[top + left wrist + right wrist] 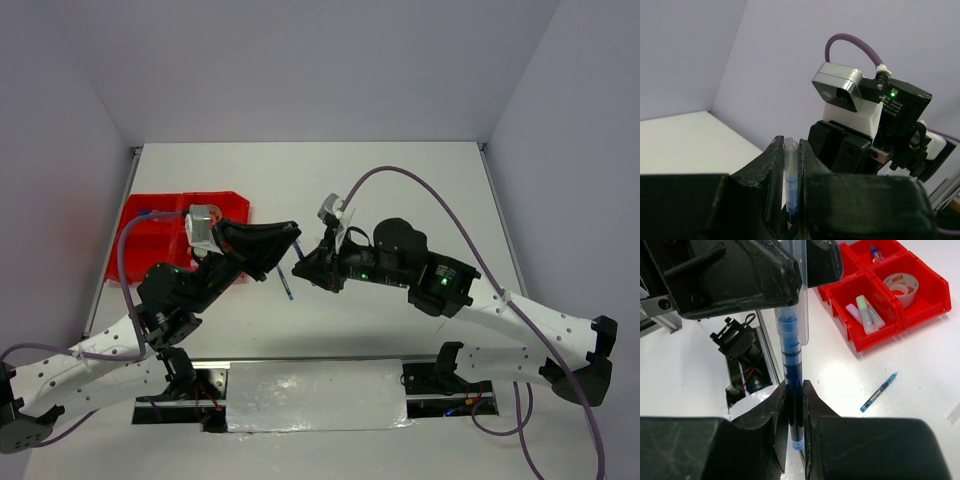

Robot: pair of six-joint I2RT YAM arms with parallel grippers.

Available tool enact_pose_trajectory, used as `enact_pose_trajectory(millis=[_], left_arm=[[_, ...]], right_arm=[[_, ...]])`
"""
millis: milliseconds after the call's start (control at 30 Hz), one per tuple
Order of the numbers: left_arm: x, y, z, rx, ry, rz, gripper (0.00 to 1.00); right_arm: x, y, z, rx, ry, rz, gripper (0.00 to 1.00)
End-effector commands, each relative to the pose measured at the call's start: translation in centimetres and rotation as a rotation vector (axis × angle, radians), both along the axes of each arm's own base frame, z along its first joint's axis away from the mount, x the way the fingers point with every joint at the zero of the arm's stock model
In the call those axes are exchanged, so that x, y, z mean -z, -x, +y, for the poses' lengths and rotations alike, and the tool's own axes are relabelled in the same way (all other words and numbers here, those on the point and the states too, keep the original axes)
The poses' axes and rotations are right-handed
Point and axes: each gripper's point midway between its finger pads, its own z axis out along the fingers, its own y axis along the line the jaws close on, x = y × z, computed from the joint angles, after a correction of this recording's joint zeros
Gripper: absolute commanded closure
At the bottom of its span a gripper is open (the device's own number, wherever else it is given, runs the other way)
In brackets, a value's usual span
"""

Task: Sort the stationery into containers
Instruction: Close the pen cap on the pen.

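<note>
A thin blue pen (298, 250) hangs in the air between both grippers. My left gripper (291, 233) is shut on its clear cap end (790, 167). My right gripper (304, 268) is shut on its dark blue barrel (794, 405). A second blue pen (287, 284) lies on the table below them and also shows in the right wrist view (879, 392). The red tray (135, 215) stands at the left. In the right wrist view the tray (935, 305) holds a tape roll (900, 284), pastel markers (865, 314) and a small blue-tipped item (875, 252) in separate compartments.
The left arm covers part of the tray in the top view. A silver foil-covered plate (315, 393) and open electronics sit at the near edge between the arm bases. White walls close in the table on three sides.
</note>
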Motion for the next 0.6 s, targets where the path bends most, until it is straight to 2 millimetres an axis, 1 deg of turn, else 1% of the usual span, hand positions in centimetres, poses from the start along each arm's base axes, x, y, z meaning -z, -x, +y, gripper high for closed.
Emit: enact_pose_trajectory(millis=[0, 33, 67, 100, 133, 167, 200, 233, 267, 333, 367, 400, 433, 467, 567], left_arm=[[15.4, 4.8, -4.4, 0.244, -0.401, 0.246, 1.00], [15.8, 4.7, -4.5, 0.226, -0.405, 0.254, 1.00], [16.3, 5.2, -4.8, 0.241, -0.412, 0.258, 1.00], [17.0, 6.0, -5.2, 0.268, -0.420, 0.263, 1.00], [17.4, 5.8, -5.2, 0.246, -0.418, 0.272, 1.00], [17.7, 6.1, -5.3, 0.252, -0.418, 0.282, 1.00], [18.5, 6.4, -5.3, 0.256, -0.430, 0.292, 1.00], [18.7, 6.2, -5.3, 0.242, -0.425, 0.302, 1.00], [19.4, 6.4, -5.2, 0.245, -0.433, 0.308, 1.00], [20.0, 6.5, -5.3, 0.250, -0.437, 0.318, 1.00], [20.7, 6.6, -5.4, 0.258, -0.454, 0.328, 1.00], [21.0, 6.7, -5.5, 0.265, -0.457, 0.334, 1.00], [21.0, 7.1, -5.9, 0.287, -0.452, 0.333, 1.00], [21.4, 7.4, -6.3, 0.302, -0.460, 0.336, 1.00], [21.1, 7.9, -7.3, 0.317, -0.458, 0.326, 1.00]], right_arm=[[-23.6, -0.2, -4.2, 0.098, -0.604, -0.354, 1.00], [-23.9, -0.3, -3.6, 0.085, -0.601, -0.356, 1.00], [-25.4, 0.0, -4.0, 0.083, -0.625, -0.373, 1.00], [-25.6, -0.1, -4.0, 0.082, -0.618, -0.375, 1.00], [-26.3, -0.2, -4.2, 0.087, -0.629, -0.382, 1.00], [-27.0, 0.0, -4.4, 0.082, -0.647, -0.387, 1.00], [-27.4, 0.2, -4.5, 0.080, -0.656, -0.389, 1.00], [-27.8, 0.3, -4.8, 0.080, -0.664, -0.394, 1.00], [-28.4, 0.5, -5.3, 0.088, -0.677, -0.401, 1.00], [-29.5, 0.8, -6.4, 0.102, -0.714, -0.409, 1.00], [-30.1, 1.0, -6.8, 0.105, -0.731, -0.412, 1.00], [-30.2, 0.9, -6.5, 0.102, -0.729, -0.406, 1.00], [-31.0, 1.3, -6.7, 0.085, -0.736, -0.413, 1.00], [-30.6, 1.2, -6.1, 0.072, -0.713, -0.405, 1.00], [-28.9, 0.5, -4.7, 0.068, -0.680, -0.394, 1.00]])
